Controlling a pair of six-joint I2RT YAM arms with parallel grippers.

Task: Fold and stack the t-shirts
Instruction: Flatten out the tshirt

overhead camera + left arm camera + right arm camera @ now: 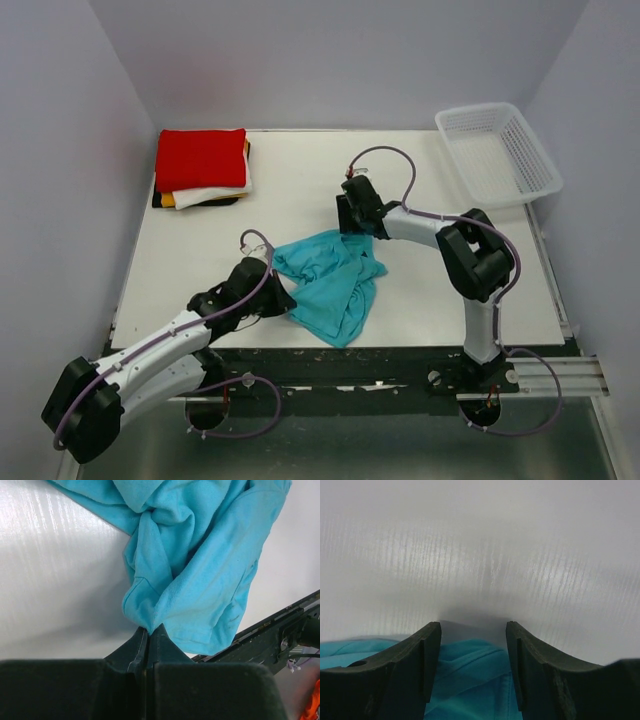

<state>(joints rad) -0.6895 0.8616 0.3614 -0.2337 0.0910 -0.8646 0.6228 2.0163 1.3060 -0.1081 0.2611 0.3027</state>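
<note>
Where the turquoise t-shirt lies: crumpled by the table's front edge
Left claw: clamped on its left fold
Right claw: parted over its far edge

A white table, seen from above. A crumpled turquoise t-shirt lies near the middle of its front edge, with one end reaching that edge. A stack of folded shirts, red on top, sits in the far left corner. A white mesh basket rests at the far right corner, jutting past the table's side.
</note>
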